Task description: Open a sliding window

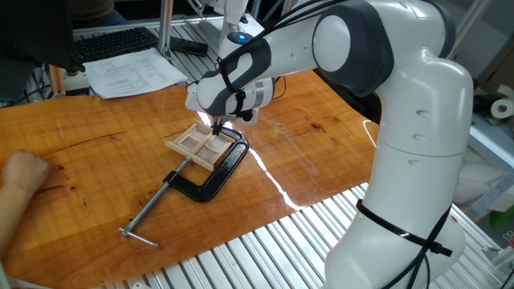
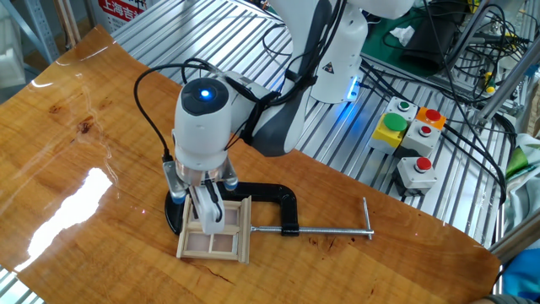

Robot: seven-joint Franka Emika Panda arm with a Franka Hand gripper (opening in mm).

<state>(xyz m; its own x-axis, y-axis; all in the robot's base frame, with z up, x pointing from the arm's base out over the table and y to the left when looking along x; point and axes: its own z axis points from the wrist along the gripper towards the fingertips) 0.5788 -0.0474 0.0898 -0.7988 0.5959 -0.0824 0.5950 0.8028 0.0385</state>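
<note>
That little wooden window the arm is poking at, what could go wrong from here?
The pincer has its fingers down on the window. If they press too hard, the thin wooden frame might crack. The window is held only by a clamp pressing on two opposite sides, so a sideways push could twist it loose rather than slide the pane. The clamp's long screw lies close by, and the arm might knock it.

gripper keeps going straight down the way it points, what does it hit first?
Most likely the sliding window: the gripper points down with its fingers already at or on the wooden frame. Actual contact is unclear.
</note>
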